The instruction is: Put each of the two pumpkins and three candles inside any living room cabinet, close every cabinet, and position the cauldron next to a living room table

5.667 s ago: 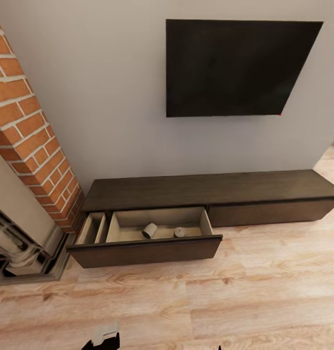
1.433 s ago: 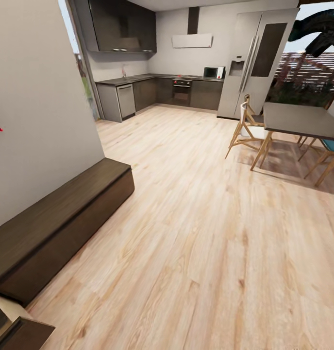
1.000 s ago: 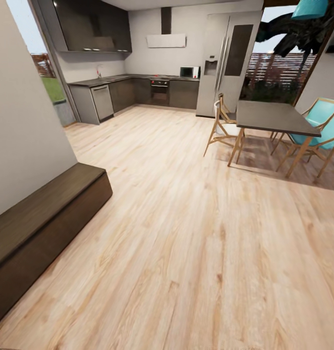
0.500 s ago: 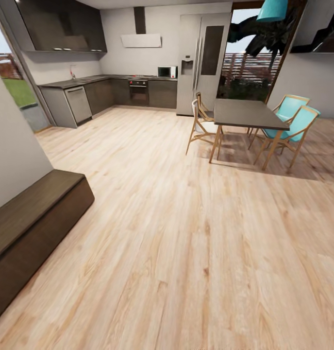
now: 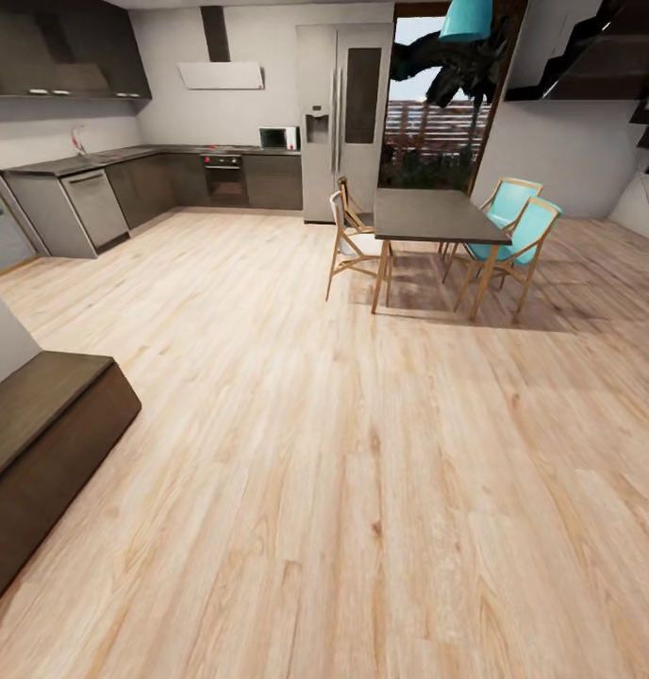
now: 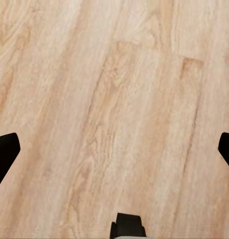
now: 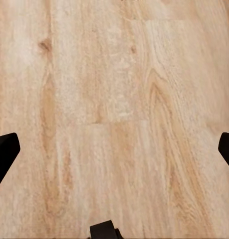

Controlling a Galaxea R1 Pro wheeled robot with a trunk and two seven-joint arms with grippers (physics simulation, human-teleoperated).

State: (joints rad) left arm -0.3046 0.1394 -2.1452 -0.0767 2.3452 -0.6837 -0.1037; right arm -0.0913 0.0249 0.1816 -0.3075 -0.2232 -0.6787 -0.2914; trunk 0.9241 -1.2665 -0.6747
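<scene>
The closed right end of the dark-brown cabinet [image 5: 41,424] shows at the left edge of the head view, low against the wall. The pumpkins, candles, cauldron and living-room table are out of view. In the left wrist view my left gripper [image 6: 114,157] is open, its black fingertips [image 6: 4,159] wide apart over bare wood floor, with nothing between them. The right wrist view shows my right gripper [image 7: 114,157] open in the same way, fingertips [image 7: 4,154] spread above the floorboards.
Wide light wood floor [image 5: 362,490] stretches ahead. A dark dining table [image 5: 428,215] with wooden and teal chairs [image 5: 518,240] stands at the far middle right. Kitchen counters [image 5: 126,179] and a tall fridge [image 5: 341,118] line the back wall. Stairs [image 5: 626,57] rise at the upper right.
The whole head view has swung to the right: the cabinet has slid to the left edge and its open drawer has left the picture. The dining table now sits nearer the middle.
</scene>
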